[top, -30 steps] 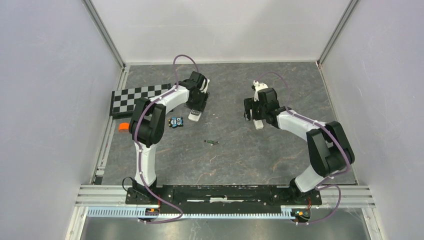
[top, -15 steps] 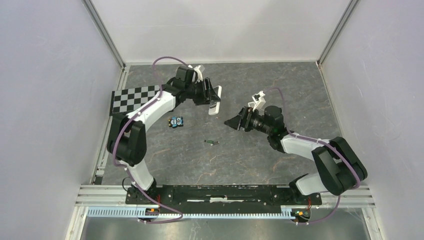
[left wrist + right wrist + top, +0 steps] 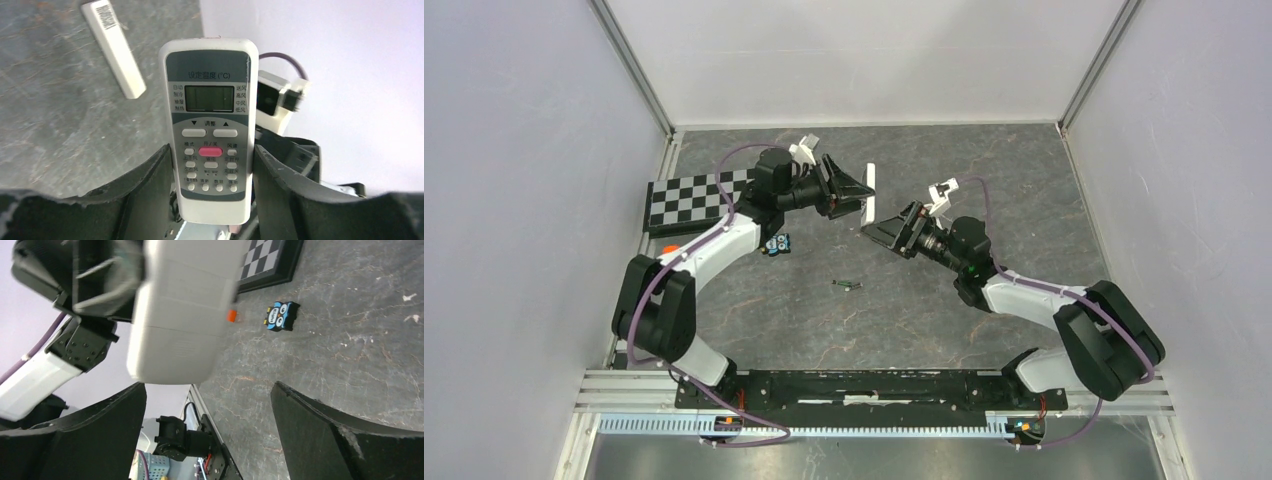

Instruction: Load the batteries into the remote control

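My left gripper [image 3: 212, 165] clamps the white plastic remote control [image 3: 209, 100] mid-air; my right gripper [image 3: 208, 390] is spread wide, facing its back. Two slim dark cylindrical batteries lie on the grey stone-patterned table [image 3: 924, 320].

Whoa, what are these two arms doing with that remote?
The left gripper is clamped on a white remote control and holds it up off the table, buttons toward its own camera. The right gripper, jaws wide open, faces the remote's back without gripping it. Two small dark batteries lie on the table below them, not yet loaded.
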{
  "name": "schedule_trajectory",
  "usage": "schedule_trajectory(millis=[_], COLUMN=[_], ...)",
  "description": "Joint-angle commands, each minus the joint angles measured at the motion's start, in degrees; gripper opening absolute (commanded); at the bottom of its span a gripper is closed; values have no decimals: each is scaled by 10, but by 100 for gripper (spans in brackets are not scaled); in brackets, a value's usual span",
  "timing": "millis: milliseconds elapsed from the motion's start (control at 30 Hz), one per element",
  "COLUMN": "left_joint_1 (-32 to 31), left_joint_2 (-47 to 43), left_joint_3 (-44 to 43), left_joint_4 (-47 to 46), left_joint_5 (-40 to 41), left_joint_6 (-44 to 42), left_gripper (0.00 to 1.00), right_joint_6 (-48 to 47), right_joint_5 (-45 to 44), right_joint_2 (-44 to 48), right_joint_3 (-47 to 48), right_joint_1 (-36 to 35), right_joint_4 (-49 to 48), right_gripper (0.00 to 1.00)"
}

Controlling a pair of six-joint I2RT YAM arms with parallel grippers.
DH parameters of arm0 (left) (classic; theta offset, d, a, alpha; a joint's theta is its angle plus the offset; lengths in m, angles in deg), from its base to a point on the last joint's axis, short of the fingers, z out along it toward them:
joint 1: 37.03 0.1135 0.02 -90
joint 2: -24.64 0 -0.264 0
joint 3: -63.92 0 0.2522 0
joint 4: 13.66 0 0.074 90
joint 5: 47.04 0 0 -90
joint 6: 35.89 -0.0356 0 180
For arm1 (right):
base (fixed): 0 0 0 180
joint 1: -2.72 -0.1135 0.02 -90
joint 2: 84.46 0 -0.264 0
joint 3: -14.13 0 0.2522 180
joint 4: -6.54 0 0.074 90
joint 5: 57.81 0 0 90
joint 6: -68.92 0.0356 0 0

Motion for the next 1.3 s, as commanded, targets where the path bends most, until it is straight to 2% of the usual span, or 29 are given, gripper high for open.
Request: schedule_trajectory(millis=[0,133,233,633,733,867,933,1000,1133,1267], left_joint_1=[-1,-1,-1,-1,-1,-1,-1,0,0,1], left_joint_2=[-41,-51,-56,-67,-70,-74,-78,-85,-101,-93], left_joint_3=[10,27,30,26,22,20,20,11,-30,-83], left_joint_4=[-92,-139,-142,-174,-172,-166,-157,-114,41,161], left_joint_5=[-33,-45,-45,-59,-62,-62,-61,-57,-14,6], left_joint_6=[61,80,77,118,120,115,102,68,-78,-175], left_gripper=[48,48,48,49,50,52,56,65,98,100], right_joint_6=[26,88,125,125,137,123,75,-15,-196,-382], right_joint_5=[-35,-10,8,-21,-32,-28,-35,-49,-71,-94], right_joint_2=[27,6,1,9,1,-8,-1,14,34,27], right_joint_3=[26,39,50,87,92,104,112,138,187,234], right_joint_1=[-3,-4,-10,-12,-11,-11,-11,-13,-30,-52], right_joint_4=[36,-39,-76,-22,-28,-30,-6,70,200,331], right_gripper=[98,98,98,96,86,60,41,35,31,28])
